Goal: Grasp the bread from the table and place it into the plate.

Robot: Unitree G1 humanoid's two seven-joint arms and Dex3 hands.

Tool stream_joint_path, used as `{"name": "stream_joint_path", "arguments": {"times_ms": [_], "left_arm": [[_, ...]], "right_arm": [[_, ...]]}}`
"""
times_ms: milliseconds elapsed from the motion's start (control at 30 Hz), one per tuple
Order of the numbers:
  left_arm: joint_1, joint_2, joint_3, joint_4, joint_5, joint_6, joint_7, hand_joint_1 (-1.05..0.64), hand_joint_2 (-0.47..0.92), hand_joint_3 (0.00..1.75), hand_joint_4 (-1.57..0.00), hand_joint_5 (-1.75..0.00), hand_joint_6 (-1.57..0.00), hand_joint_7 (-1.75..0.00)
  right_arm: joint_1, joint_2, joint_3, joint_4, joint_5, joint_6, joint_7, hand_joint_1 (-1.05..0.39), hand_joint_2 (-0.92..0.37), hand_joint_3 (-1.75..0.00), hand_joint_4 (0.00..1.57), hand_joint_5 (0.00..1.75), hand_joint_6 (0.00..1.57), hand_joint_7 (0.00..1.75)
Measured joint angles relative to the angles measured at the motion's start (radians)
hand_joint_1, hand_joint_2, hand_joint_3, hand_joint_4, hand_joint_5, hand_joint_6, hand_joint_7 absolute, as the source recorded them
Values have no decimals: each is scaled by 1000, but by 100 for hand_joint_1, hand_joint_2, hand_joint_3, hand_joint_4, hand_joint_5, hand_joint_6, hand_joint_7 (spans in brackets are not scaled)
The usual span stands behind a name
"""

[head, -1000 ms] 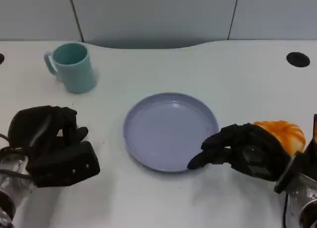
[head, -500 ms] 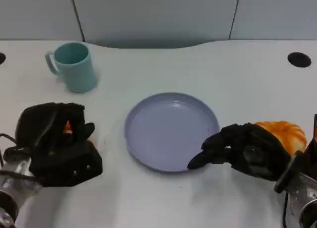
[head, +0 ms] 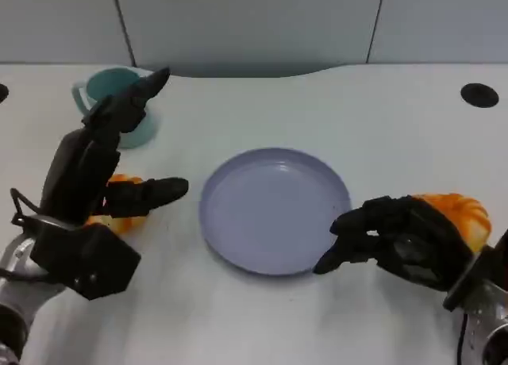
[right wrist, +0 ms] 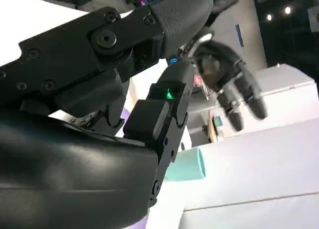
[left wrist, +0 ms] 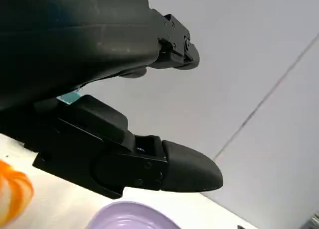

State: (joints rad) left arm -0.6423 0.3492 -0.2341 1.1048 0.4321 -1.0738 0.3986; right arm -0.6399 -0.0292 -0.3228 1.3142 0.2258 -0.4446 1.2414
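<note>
- Left hand (head: 95,198): hovering spread over an orange bread (head: 119,214), left of plate (head: 274,210).
- Right hand (head: 401,242): fingers curling, gripping nothing, beside second bread (head: 460,210).
- Mug (head: 119,103): sitting far left.

Left black many-fingered hand (head: 95,194) raised near table's left edge, fingers (left wrist: 164,169) spread wide, holding nothing. Right black many-fingered hand (head: 401,238) low near table's front right corner, fingers curled inward, pointing left. Silver forearms entering from front corners.
</note>
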Motion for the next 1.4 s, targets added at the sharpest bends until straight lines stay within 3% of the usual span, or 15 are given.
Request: {"name": "stream_joint_path", "arguments": {"times_ms": [1033,1100,1167,1300,1400], "left_arm": [[23,5,59,-27,-2,0,-54,-100,92,31,-1,-15,-12,-2],[28,8,59,-40,6,6,-53,-103,92,29,-3,-17,-15,-3],[12,31,10,-34,91,114,-4,-104,92,28,-4,-18,-16,-3],[-25,82,-122,87,290,459,112,-105,92,26,-6,-19,-17,-3],[-25,107,-154,133,322,533,160,-104,92,24,-7,-20,-16,-2]], "right_arm": [[0,2,-4,0,-2,0,-3,-54,-85,0,101,43,120,1],[0,3,-7,0,0,8,0,-49,-86,0,95,60,116,0],[0,4,-8,-1,0,17,9,-48,-87,0,91,64,115,1],[0,-2,-8,-3,0,41,40,-47,-87,0,92,65,115,0],[0,-21,-15,-7,10,51,57,-48,-87,0,94,69,115,1]]}}
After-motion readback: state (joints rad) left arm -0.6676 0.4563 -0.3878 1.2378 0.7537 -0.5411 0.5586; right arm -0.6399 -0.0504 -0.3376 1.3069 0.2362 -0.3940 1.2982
